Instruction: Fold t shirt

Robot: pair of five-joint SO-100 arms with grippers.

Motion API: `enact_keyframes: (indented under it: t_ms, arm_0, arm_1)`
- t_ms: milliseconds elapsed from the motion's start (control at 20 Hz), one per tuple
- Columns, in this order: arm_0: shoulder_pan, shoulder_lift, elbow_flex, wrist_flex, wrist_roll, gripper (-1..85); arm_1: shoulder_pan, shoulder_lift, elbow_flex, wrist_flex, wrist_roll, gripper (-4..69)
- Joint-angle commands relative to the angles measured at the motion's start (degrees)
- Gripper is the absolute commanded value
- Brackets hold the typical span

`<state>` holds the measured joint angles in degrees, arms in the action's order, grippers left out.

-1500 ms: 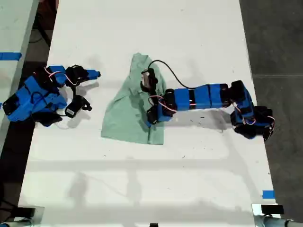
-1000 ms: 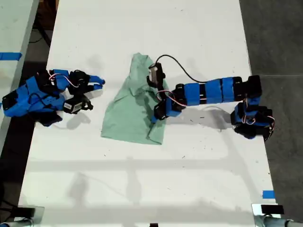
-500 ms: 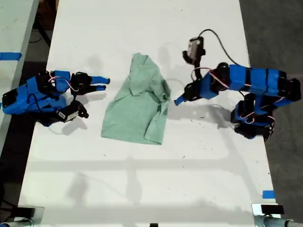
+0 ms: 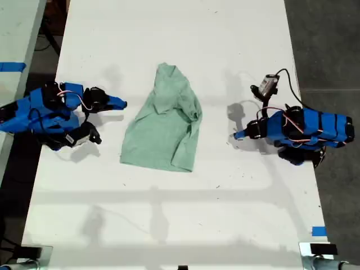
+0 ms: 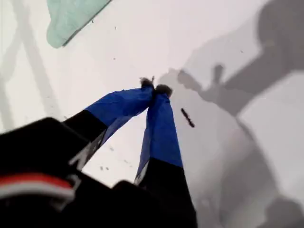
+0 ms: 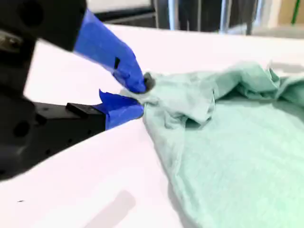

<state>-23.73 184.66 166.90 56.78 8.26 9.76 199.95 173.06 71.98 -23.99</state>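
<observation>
The pale mint-green t shirt lies rumpled in the middle of the white table, narrow at its far end and wide at its near end. My first gripper rests low over bare table on the exterior view's right, well apart from the shirt. It is shut with its blue tips touching and nothing between them. Only a corner of the shirt shows in the first wrist view. My second gripper points at the shirt from the exterior view's left, a short gap away. Its jaws stand slightly open before the shirt's edge.
Dark floor borders the table along the exterior view's right. A blue tape mark sits at the table's near corner on that side. A second pale surface with blue tape stands at the exterior view's left. The first arm's cable loops above it.
My first gripper has let go of the shirt and drawn back toward the exterior view's right, folding in low. The shirt's side lies folded over. My second gripper has narrowed and barely shifted.
</observation>
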Motion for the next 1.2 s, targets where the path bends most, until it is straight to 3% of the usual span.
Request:
enact_keyframes:
  t_ms: [0, 100, 250, 650, 750, 800, 900, 1000, 1150]
  arm_0:
    - [6.9, -50.5, -39.2, 9.8, 4.7, 25.5]
    - [10.2, -65.0, -50.9, 14.0, 8.9, 26.6]
    - [9.8, -68.4, -43.5, 11.2, 9.2, 25.3]
    - [15.4, -81.4, -36.3, 0.1, -3.2, 22.9]
    - [15.6, -87.3, -40.4, 0.3, -9.9, -0.2]
    - [16.0, -88.4, -42.3, 0.4, -12.3, -0.2]
    - [16.2, -88.6, -47.5, 8.7, -19.2, -0.2]
    - [17.7, -88.0, -56.0, 22.8, -26.5, -0.2]
    - [20.0, -88.0, -70.0, 33.0, -28.3, -0.2]
  arm_1:
    - [1.0, 1.1, 3.5, -0.6, -1.3, 1.1]
    - [1.4, 1.1, 4.5, 1.0, -1.1, 1.1]
    - [1.4, 1.1, 4.5, 2.0, -1.2, 1.1]
    - [2.4, 1.1, 4.7, 2.8, -1.1, 1.1]
    - [2.5, 1.1, 4.7, 2.9, -1.1, 1.1]
    - [2.8, 1.1, 4.7, 3.0, -1.1, 1.1]
    - [2.9, 1.1, 4.7, 2.9, -1.1, 1.1]
    - [2.9, 1.1, 4.8, 2.9, -1.1, 1.1]
    - [3.3, 1.1, 4.9, 3.2, -1.1, 1.1]
